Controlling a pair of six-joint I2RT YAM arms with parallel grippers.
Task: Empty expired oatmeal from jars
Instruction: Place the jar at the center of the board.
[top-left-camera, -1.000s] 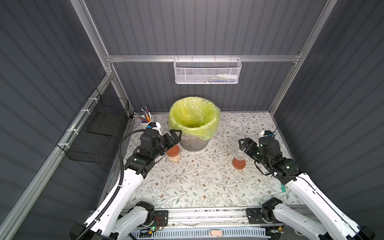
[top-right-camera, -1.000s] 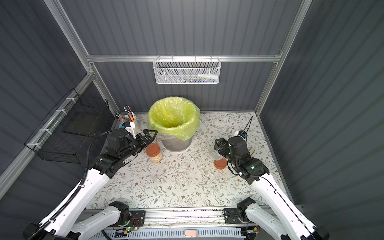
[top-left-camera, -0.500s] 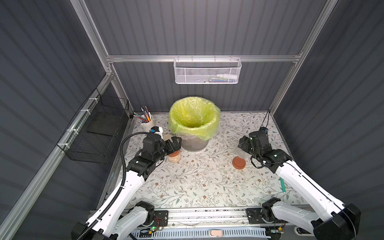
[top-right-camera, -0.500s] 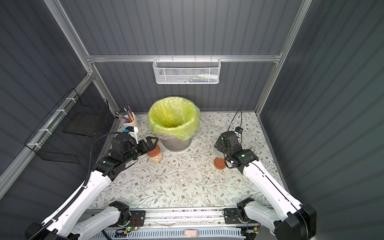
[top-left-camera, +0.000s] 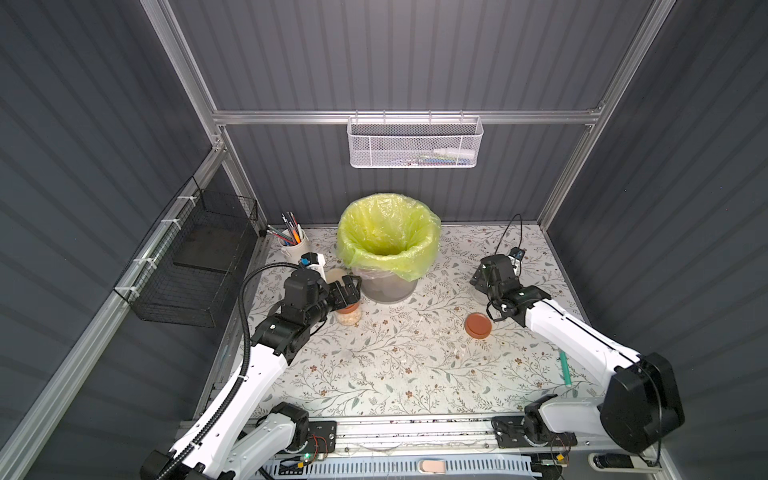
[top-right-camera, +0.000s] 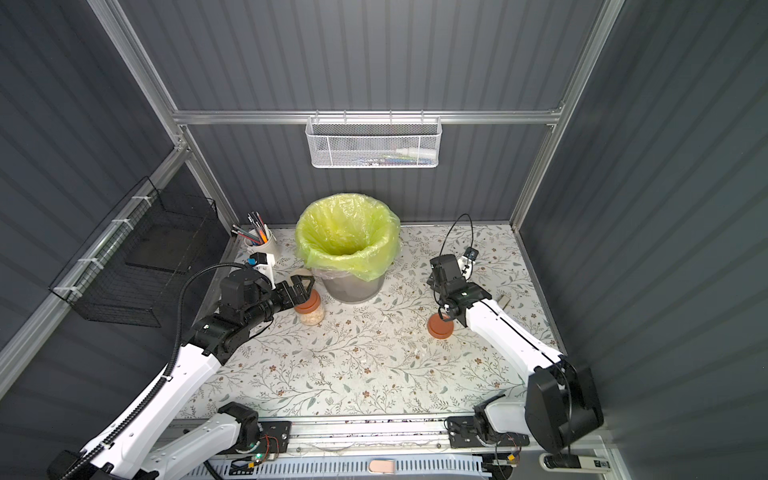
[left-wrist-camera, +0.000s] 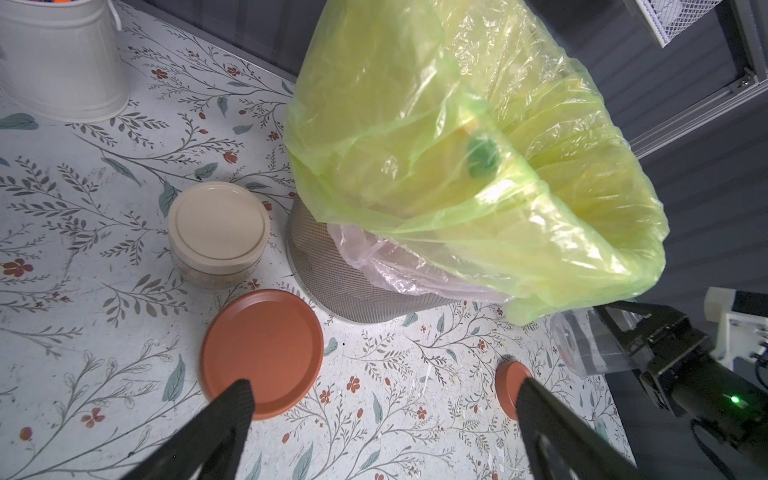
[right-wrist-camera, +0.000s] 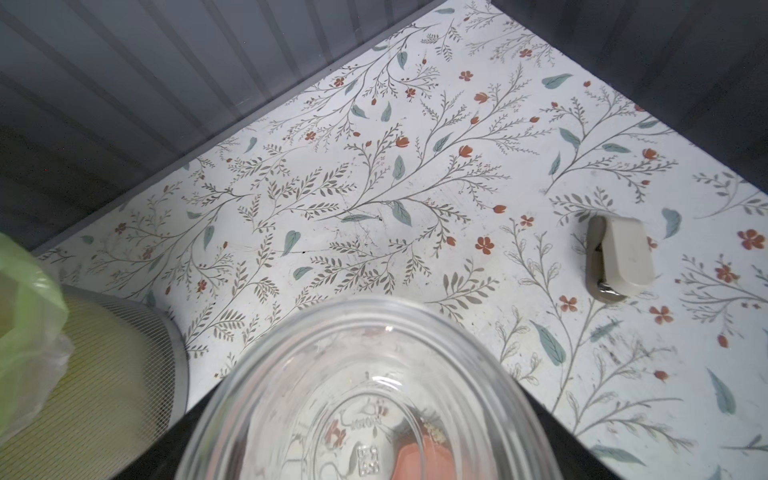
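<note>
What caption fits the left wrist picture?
Open jaws above a brown-lidded jar, beside a cream-lidded jar and a bagged bin.

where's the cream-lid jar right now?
Robot's left side, clearest in the left wrist view: the cream-lid jar stands between the pen cup and the bin, just behind the brown-lid jar under the open left claw.

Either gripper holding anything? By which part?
Right gripper clamps a clear glass jar, lid off, by its side wall. Left gripper is open, holding nothing.
</note>
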